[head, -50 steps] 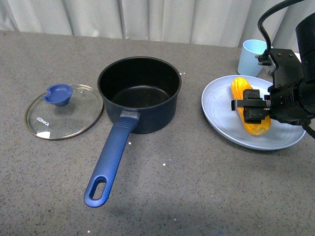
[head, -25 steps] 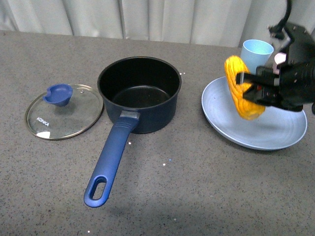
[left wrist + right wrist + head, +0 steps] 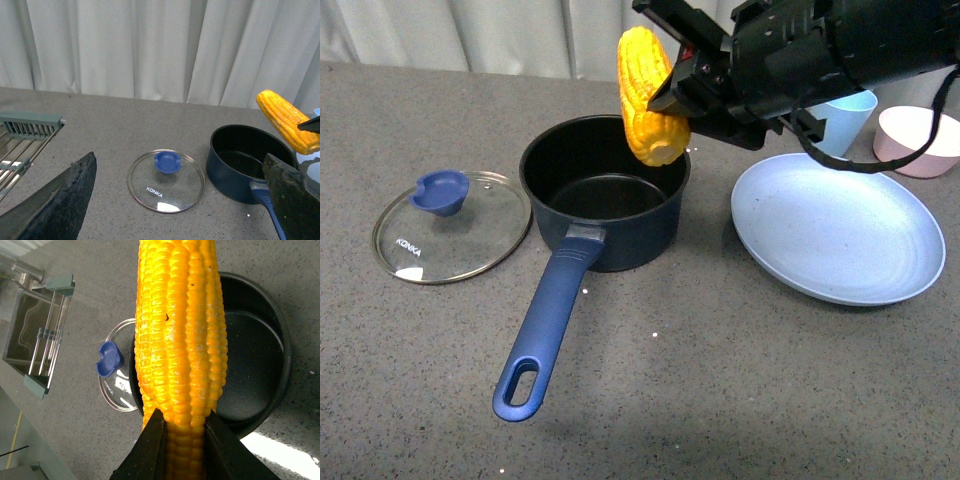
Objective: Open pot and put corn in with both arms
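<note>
Tapered yellow-orange corn [image 3: 648, 98], tilted above open navy pot [image 3: 605, 190]; right arm [image 3: 820, 45] extended over, jaws pinching it; left jaws spread, empty

The corn [image 3: 645, 100] is yellow-orange with rows of kernels. The pot [image 3: 630, 240] is navy, black inside. The lid [image 3: 470, 245] is clear with a blue knob [image 3: 440, 190]. The plate [image 3: 840, 235] is pale blue; the desk [image 3: 720, 380] speckled grey.

The right arm [image 3: 840, 45] reaches in from the right edge of the table [image 3: 650, 420] toward its middle, raised, right gripper [image 3: 672, 82] clamped on the corn cob [image 3: 646, 90]; the left gripper [image 3: 180, 160] hangs with jaws spread wide, holding nothing
</note>
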`<action>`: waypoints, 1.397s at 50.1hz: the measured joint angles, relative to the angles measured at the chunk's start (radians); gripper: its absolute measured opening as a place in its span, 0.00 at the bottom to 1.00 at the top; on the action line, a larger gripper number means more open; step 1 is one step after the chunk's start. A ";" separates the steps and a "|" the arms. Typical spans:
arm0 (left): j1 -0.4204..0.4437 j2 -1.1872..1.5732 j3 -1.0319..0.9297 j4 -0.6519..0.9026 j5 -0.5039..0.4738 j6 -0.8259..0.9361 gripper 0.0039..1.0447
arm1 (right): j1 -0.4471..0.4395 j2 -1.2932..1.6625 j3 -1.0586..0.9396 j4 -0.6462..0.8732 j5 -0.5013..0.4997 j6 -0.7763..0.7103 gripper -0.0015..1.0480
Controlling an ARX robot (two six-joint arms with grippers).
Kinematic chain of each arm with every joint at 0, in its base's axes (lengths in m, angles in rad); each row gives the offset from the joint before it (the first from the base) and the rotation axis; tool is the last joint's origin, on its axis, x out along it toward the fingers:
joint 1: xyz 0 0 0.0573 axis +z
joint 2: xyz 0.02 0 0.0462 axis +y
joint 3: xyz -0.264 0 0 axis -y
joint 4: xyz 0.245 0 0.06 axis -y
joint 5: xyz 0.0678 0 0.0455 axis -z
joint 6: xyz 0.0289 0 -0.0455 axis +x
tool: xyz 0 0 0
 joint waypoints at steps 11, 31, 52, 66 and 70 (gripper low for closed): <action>0.000 0.000 0.000 0.000 0.000 0.000 0.94 | 0.034 0.084 0.065 -0.021 -0.019 0.045 0.13; 0.000 0.000 0.000 0.000 0.000 0.000 0.94 | 0.063 0.154 0.134 -0.043 -0.018 0.079 0.27; 0.000 0.000 0.000 0.000 0.000 0.000 0.94 | 0.053 0.125 0.072 0.040 0.068 0.076 0.92; 0.000 0.000 0.000 0.000 0.000 0.000 0.94 | 0.002 -0.133 -0.231 0.256 0.319 -0.065 0.91; 0.000 0.000 0.000 0.000 0.000 0.000 0.94 | -0.015 -0.219 -0.343 0.325 0.395 -0.134 0.91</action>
